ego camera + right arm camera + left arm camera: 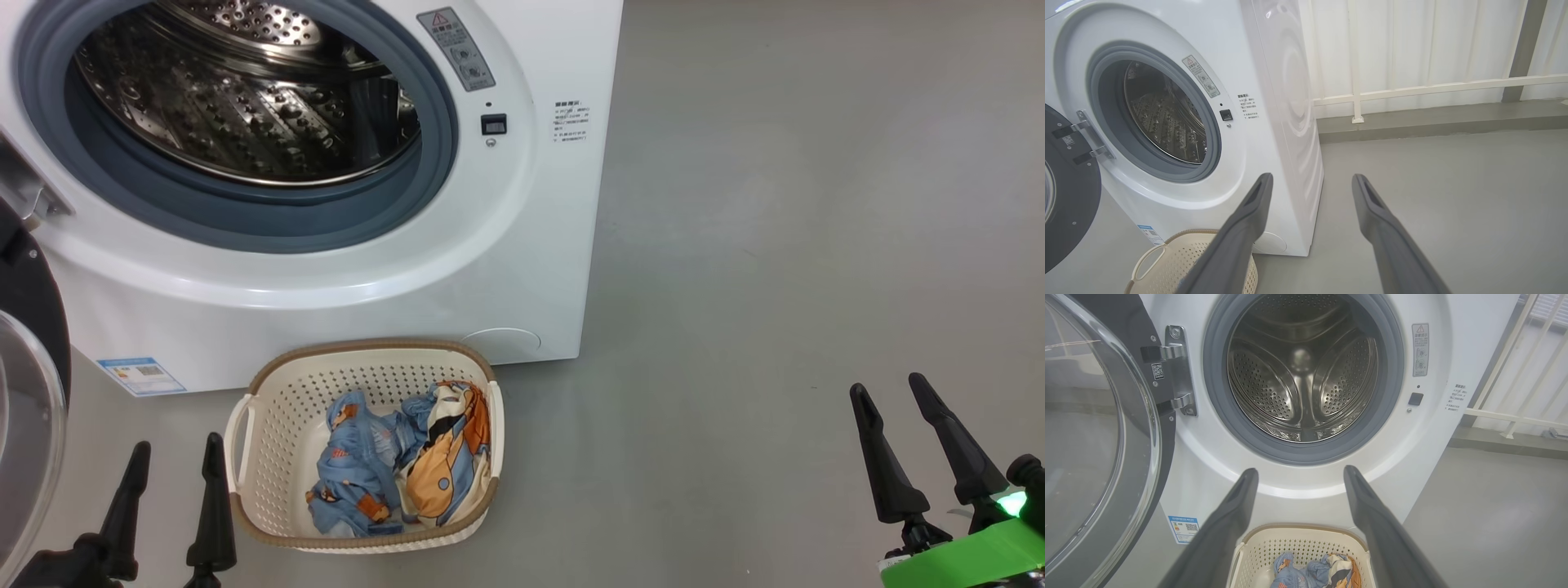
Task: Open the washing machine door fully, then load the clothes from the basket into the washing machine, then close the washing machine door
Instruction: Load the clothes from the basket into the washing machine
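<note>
Head view: we list the washing machine [522,269], glossy white, its round port open; the perforated steel drum [245,90] is ringed by a grey-blue rubber seal [245,220]; the washing machine door [33,302] stands swung out at the left edge, with a black rim and bulging clear glass. The basket [367,349], cream perforated plastic with a brown woven-look rim, stands on the floor [775,245] just before the machine's front; the clothes [400,457] lie crumpled inside it, the blue piece left, the cream-and-orange piece right. The left gripper [178,445] hangs just beside the basket's left handle, fingers spread wide and empty; the right gripper [887,384] is well apart from the basket over smooth grey floor, likewise wide and empty.

Left wrist view: we look between the spread fingers into the drum; a steel hinge [1177,371] joins door to front; the basket sits below the port.

Right wrist view: we note the machine's ring-embossed side panel, a white railing [1433,87] behind it, and bare floor between.
</note>
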You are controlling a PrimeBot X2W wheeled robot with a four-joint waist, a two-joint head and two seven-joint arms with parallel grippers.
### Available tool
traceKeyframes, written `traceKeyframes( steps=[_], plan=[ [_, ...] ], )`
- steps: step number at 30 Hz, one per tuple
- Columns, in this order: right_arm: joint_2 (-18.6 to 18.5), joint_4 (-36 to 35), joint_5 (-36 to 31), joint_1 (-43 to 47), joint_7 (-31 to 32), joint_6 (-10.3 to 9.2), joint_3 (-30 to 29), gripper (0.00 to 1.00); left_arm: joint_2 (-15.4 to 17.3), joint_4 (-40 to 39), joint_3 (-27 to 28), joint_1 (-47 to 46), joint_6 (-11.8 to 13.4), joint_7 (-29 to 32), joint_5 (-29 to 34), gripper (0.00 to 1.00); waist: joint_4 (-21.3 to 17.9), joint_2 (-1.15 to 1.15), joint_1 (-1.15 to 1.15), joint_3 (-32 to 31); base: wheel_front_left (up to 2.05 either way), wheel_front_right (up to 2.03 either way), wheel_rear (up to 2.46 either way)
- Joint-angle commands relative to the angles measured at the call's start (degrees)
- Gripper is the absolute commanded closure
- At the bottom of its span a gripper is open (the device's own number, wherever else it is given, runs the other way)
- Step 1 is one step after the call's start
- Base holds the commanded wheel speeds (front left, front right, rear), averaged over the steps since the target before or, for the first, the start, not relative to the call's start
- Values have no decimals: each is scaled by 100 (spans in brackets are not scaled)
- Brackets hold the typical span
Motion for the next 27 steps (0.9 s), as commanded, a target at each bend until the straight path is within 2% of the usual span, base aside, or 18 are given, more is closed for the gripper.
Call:
traceKeyframes(
  steps=[1,13,20,27],
  plan=[
    [-135,-129,-27,-138,-70,42,123,0,136,-83,186,-211,53,-35,32,0,1,0,-1,2,0,0,0],
    [-113,-139,-32,-194,-70,42,151,0,123,108,178,-234,161,-11,5,0,16,0,-1,86,0,0,0],
    [-58,-181,-69,-317,-70,42,197,0,18,348,117,-387,148,116,-159,0,1,0,-1,337,0,0,0],
    [-39,-198,-97,-513,-70,42,294,0,71,785,-104,-794,103,211,-22,0,-45,0,-1,653,0,0,0]
  ],
)
